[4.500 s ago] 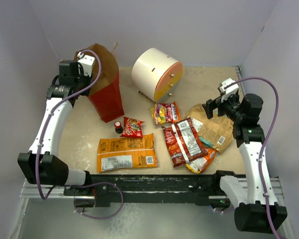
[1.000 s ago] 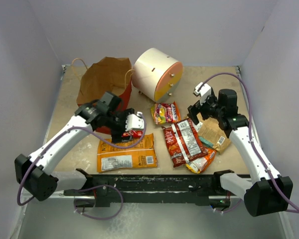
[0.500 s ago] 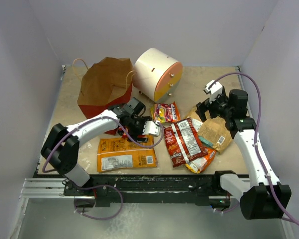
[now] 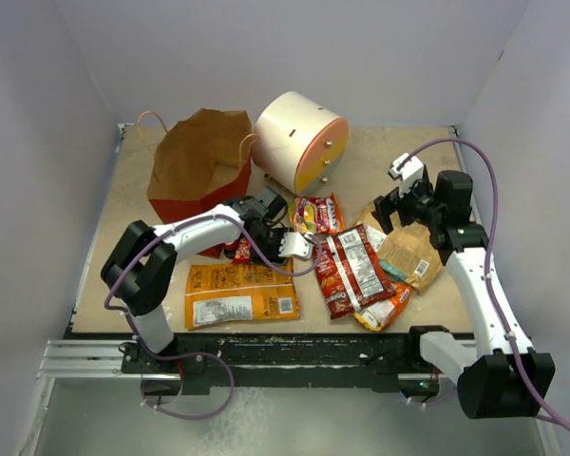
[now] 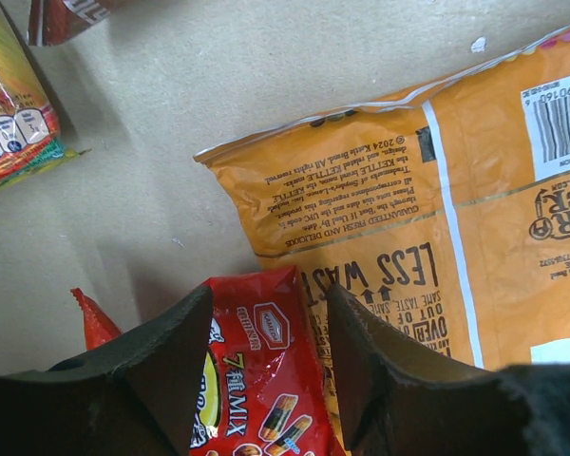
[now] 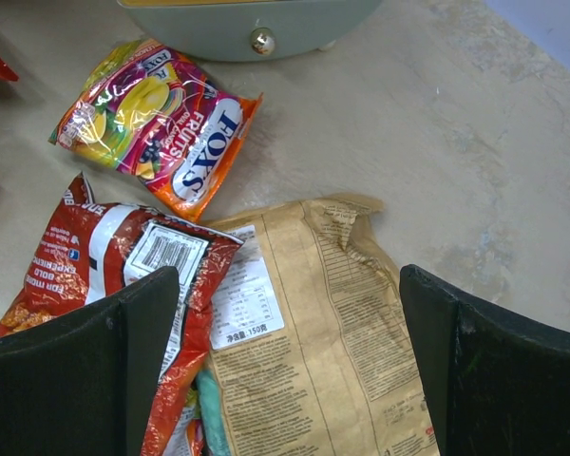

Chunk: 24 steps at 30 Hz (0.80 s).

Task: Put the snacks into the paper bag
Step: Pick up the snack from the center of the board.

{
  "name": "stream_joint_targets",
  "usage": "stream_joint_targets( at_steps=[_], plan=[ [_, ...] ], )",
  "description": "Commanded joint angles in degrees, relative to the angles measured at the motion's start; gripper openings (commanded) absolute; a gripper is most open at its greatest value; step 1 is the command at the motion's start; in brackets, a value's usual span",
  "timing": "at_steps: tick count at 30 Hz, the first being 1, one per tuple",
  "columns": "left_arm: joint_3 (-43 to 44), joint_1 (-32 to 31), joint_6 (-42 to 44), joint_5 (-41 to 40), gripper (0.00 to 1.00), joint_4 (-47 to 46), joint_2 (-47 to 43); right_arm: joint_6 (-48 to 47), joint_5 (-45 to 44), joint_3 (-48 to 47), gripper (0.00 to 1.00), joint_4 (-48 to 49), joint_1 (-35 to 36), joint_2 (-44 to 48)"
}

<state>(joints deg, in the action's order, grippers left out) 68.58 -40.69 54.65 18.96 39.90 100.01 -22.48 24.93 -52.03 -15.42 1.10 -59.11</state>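
My left gripper [image 4: 268,249] is low over the table, with its fingers [image 5: 161,361] closing around the small red packet [image 5: 256,380], which lies between them by the corner of the large orange packet [image 5: 437,209]. A bit of this red packet shows under the arm [image 4: 244,250]. My right gripper [image 6: 285,285] is open and empty above the tan-brown packet [image 6: 361,361], apart from it. The dark red packet with a white label [image 4: 347,266] and a teal packet [image 6: 214,404] lie beside it. The paper bag [image 4: 185,201] stands open at the back left.
A cream cylindrical drawer unit [image 4: 299,141] lies right of the bag. A colourful fruit-candy packet [image 4: 317,215] lies in front of it. A yellow packet [image 4: 380,313] pokes out under the dark red one. White walls close in three sides.
The left arm left the bag rim and came down onto the small red packet, then slid right over the last second. The right gripper drew back a little to the right.
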Motion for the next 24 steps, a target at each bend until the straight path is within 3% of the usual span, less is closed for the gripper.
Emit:
stream_joint_targets(
  at_steps=[1,5,14,21,24],
  plan=[
    [1.4,-0.2,0.0,-1.9,0.55,-0.3,0.5,0.3,1.3,-0.2,1.00,0.6,-0.2,0.3],
    [1.3,-0.2,-1.3,-2.0,0.54,-0.5,0.8,0.1,1.2,-0.1,1.00,0.6,-0.2,0.4],
    [1.3,-0.3,-3.6,-1.0,0.20,-0.4,-0.7,-0.1,1.2,0.0,1.00,0.6,-0.2,1.1],
    [4.7,-0.2,-5.2,1.0,0.00,1.6,-4.6,-0.2,1.0,0.2,1.00,0.7,-0.2,1.2],
    [7.0,-0.3,-6.5,1.9,0.00,2.4,-7.2,-0.2,0.8,0.1,1.00,0.7,-0.3,1.3]
  ],
)
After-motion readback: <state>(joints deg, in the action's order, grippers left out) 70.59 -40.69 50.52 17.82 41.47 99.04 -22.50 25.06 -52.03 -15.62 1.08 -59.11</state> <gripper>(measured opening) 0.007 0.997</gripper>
